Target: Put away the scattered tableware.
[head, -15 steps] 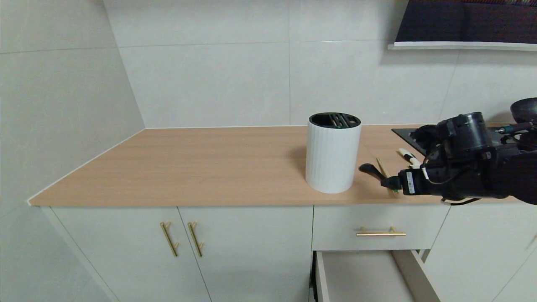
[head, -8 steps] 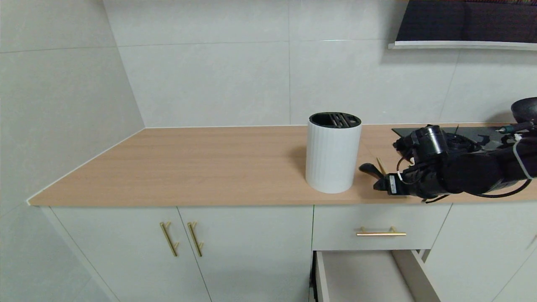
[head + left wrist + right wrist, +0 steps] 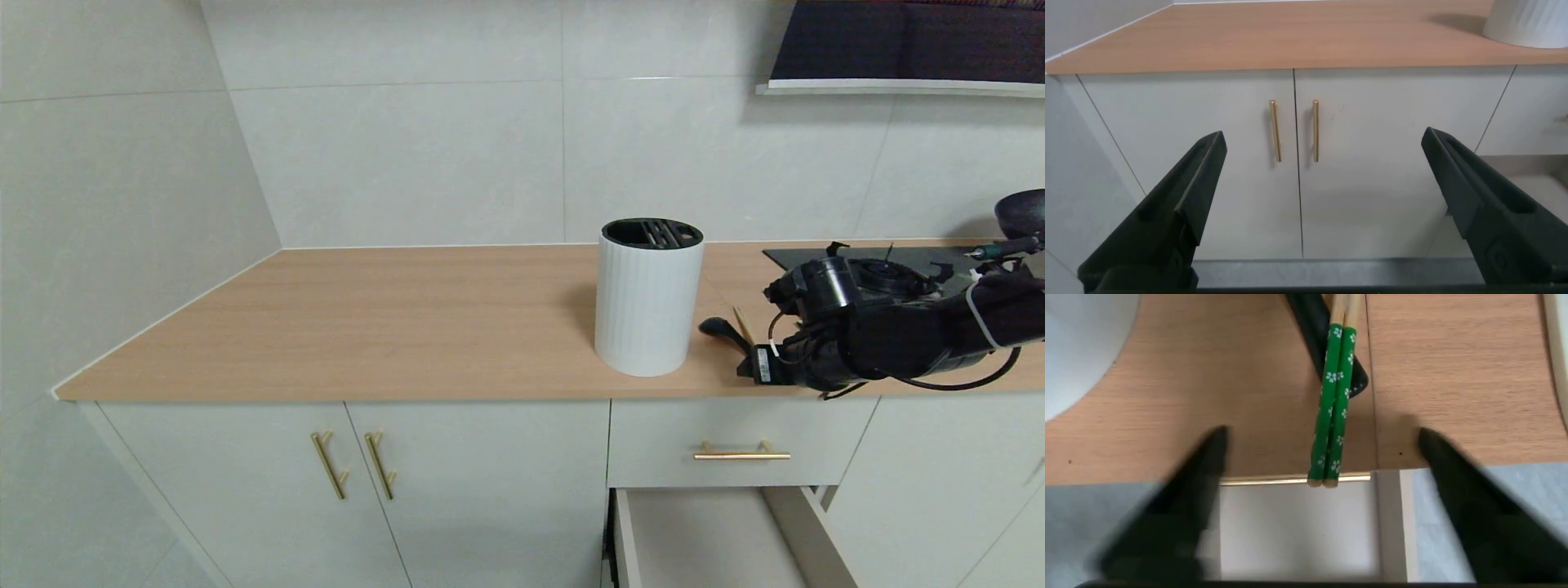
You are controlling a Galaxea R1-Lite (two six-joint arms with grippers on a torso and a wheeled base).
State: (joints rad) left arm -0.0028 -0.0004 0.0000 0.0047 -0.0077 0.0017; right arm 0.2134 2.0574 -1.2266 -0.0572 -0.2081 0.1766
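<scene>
Right gripper [image 3: 1321, 449]: fingers closing but still apart, one on each side of the green ends of the chopsticks [image 3: 1333, 384]; no contact is visible. The chopsticks lie side by side at the front edge of the counter [image 3: 408, 327], to the right of the white holder [image 3: 649, 298], with their green tips projecting just past the edge. A black utensil [image 3: 1319, 335] lies partly under them. The white holder stands upright near the front edge. Left gripper [image 3: 1323, 143]: fingers released, nothing between them, facing the cabinet doors [image 3: 1388, 196] below the counter. A lower drawer [image 3: 702, 539] stands open.
</scene>
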